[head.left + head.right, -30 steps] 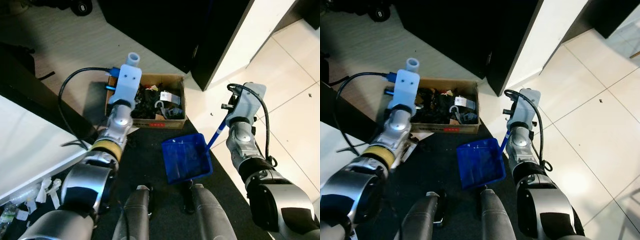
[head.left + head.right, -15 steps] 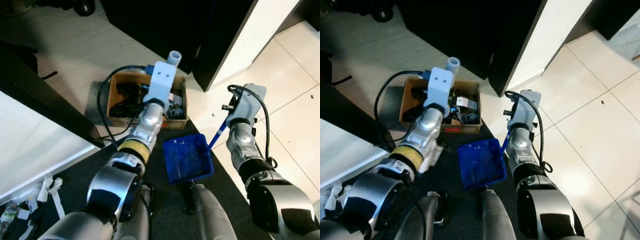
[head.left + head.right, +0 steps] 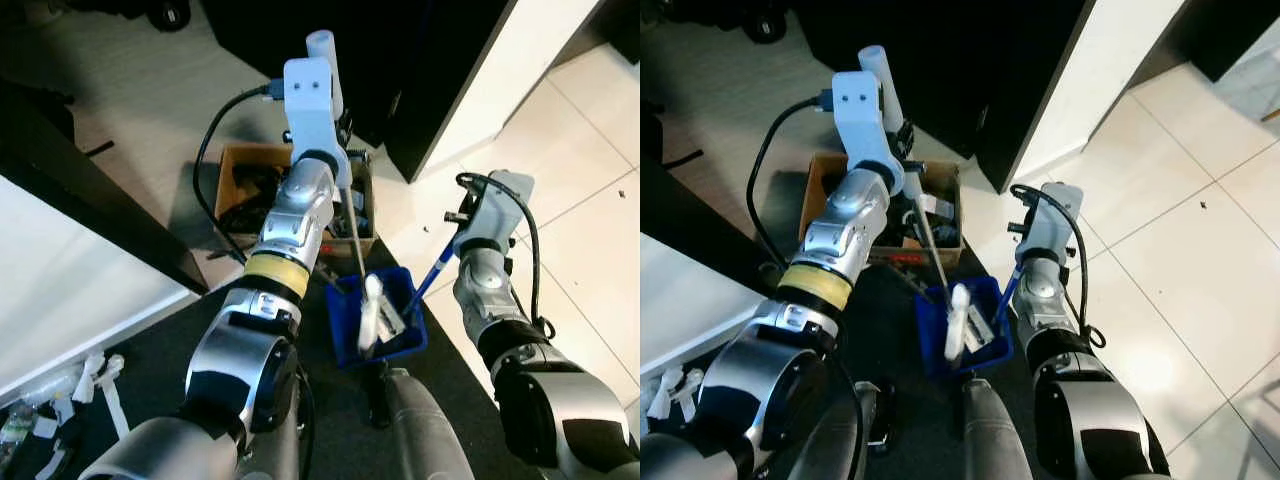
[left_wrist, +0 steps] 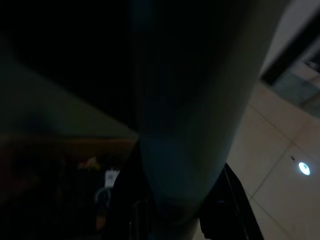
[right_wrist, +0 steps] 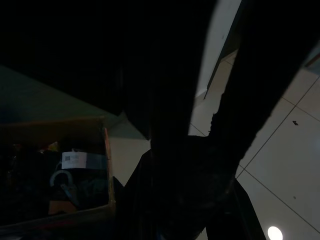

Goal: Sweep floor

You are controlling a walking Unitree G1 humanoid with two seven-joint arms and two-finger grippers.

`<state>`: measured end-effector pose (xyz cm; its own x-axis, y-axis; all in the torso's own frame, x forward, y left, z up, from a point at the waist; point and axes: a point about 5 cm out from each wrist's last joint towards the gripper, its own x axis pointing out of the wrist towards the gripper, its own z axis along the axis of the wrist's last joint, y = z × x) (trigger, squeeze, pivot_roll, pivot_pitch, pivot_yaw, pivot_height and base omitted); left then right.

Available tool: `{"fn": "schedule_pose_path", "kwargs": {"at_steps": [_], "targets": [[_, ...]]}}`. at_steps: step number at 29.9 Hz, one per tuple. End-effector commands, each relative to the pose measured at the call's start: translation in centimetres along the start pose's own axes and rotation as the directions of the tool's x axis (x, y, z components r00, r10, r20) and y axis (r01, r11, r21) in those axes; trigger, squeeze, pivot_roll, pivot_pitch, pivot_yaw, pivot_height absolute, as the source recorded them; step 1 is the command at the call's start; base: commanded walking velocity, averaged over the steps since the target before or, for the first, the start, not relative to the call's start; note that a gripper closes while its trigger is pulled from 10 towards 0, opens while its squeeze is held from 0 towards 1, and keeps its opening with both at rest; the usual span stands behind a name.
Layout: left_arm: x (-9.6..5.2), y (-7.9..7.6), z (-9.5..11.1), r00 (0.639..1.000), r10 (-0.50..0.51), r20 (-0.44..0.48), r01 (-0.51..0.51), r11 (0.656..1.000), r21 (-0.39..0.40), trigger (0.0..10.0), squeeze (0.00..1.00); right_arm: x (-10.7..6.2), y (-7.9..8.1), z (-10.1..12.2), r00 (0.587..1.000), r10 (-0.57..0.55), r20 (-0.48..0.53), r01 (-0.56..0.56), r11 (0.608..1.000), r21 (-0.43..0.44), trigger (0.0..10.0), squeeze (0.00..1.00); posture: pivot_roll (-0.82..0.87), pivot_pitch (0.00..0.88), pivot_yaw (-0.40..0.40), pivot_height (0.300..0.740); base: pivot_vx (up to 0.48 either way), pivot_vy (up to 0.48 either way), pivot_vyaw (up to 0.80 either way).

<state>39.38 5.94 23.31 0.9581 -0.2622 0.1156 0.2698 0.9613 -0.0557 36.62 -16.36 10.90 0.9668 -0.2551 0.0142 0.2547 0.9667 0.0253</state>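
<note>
At centre frame, the left claw (image 3: 335, 150) grips a thin broom handle (image 3: 352, 225) whose white brush head (image 3: 371, 312) rests inside the blue dustpan (image 3: 345, 330). The right claw (image 3: 450, 250) grips the dustpan's blue handle (image 3: 432, 272). A cardboard box (image 3: 235, 160) sits behind, on the floor.

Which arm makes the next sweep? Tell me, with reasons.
Left. The left gripper holds the broom, its brush inside the blue dustpan; the right gripper is busy holding the dustpan's handle.
</note>
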Motion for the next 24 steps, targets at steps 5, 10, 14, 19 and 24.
{"fn": "schedule_pose_path", "kwargs": {"at_steps": [5,10,14,19,24], "targets": [[-0.6,2.7,2.2,0.986,-0.164,-0.028,0.166,0.968,0.186,10.0,0.00,-1.0,-0.8,-2.6,0.994,-0.015,-0.112,0.010,0.999,-0.040,10.0,0.00,0.02,0.326,-0.038,0.740,0.000,0.000,0.00],[-1.6,5.9,3.3,0.968,-0.238,-0.078,0.250,0.911,0.327,10.0,0.00,-0.9,-0.8,-2.5,0.994,-0.008,-0.112,0.004,0.999,-0.039,10.0,0.00,0.03,0.314,-0.039,0.740,0.000,0.000,0.00],[-2.2,8.8,3.5,0.981,-0.176,-0.078,0.193,0.900,0.392,10.0,0.00,-0.9,-0.8,-2.5,0.994,-0.003,-0.112,-0.001,0.999,-0.033,10.0,0.00,0.03,0.310,-0.039,0.740,0.000,0.000,0.00],[-2.7,9.7,1.8,0.987,-0.132,-0.094,0.159,0.900,0.406,10.0,0.00,-1.0,-0.8,-2.6,0.994,0.003,-0.112,-0.006,0.999,-0.032,10.0,0.00,0.03,0.310,-0.041,0.740,0.000,0.000,0.00],[-3.5,8.5,-2.4,0.988,-0.112,-0.109,0.149,0.881,0.448,10.0,0.00,-1.2,-0.7,-2.8,0.994,0.005,-0.113,-0.009,0.999,-0.039,10.0,0.00,0.02,0.318,-0.044,0.740,0.000,0.000,0.00]]}}
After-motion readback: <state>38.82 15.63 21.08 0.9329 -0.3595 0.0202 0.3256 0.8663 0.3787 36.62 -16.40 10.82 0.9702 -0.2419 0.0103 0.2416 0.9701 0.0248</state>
